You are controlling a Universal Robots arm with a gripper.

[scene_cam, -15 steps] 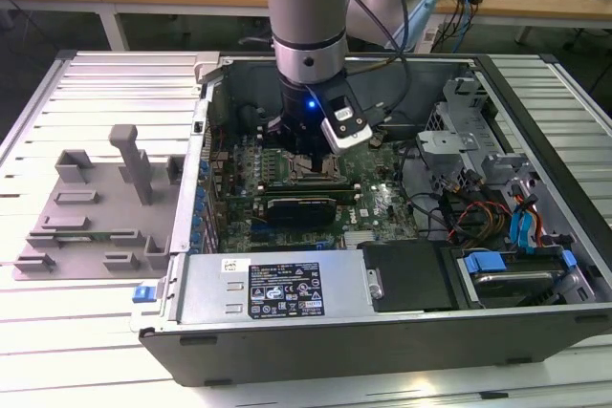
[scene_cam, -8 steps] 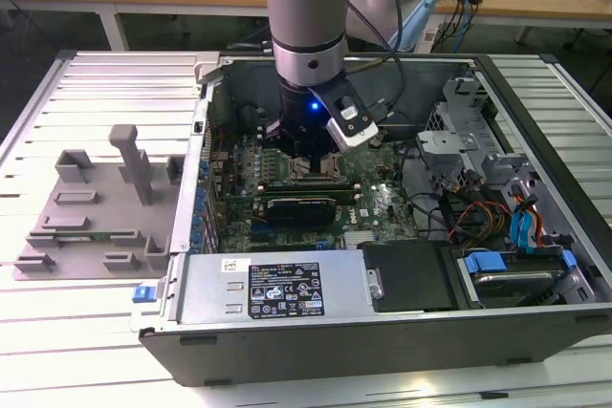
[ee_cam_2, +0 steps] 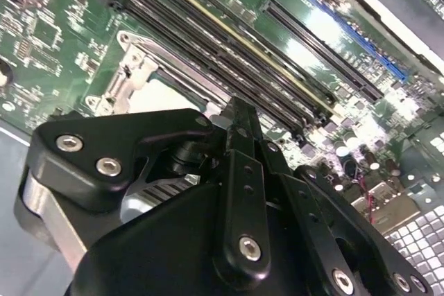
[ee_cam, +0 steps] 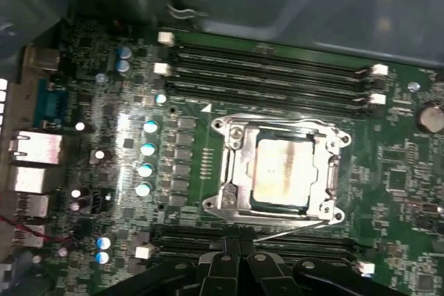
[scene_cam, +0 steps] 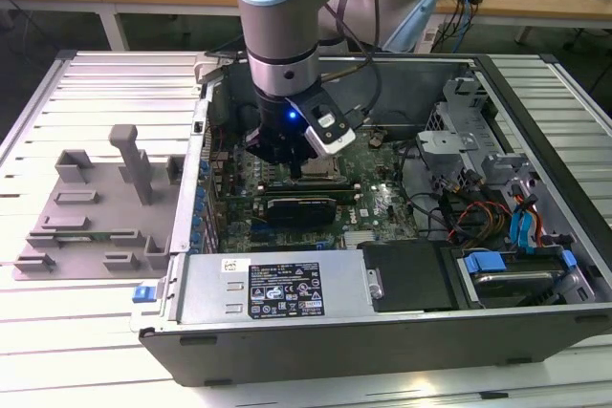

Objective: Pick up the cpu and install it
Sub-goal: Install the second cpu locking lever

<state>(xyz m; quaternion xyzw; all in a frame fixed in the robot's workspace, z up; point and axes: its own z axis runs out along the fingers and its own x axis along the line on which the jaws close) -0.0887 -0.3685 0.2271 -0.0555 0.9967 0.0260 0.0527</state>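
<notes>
The cpu (ee_cam: 281, 171), a pale silvery square, lies flat inside the metal frame of the motherboard socket (ee_cam: 231, 171); a thin lever (ee_cam: 291, 230) runs along one side of the frame. In the second wrist view, part of the cpu (ee_cam_2: 166, 95) shows just past the fingertips. My gripper (ee_cam: 239, 251) hangs just above the board beside the socket, fingers together and holding nothing. In the exterior view the gripper (scene_cam: 296, 171) points straight down into the open computer case (scene_cam: 535, 112), over the middle of the motherboard (scene_cam: 373, 207).
Long black memory slots (ee_cam: 270, 67) run on both sides of the socket. A power supply (scene_cam: 277, 289) lies at the case's near side, with a drive cage and cables (scene_cam: 497, 217) at the exterior view's right. A grey fixture plate (scene_cam: 96, 207) sits outside the case at the left.
</notes>
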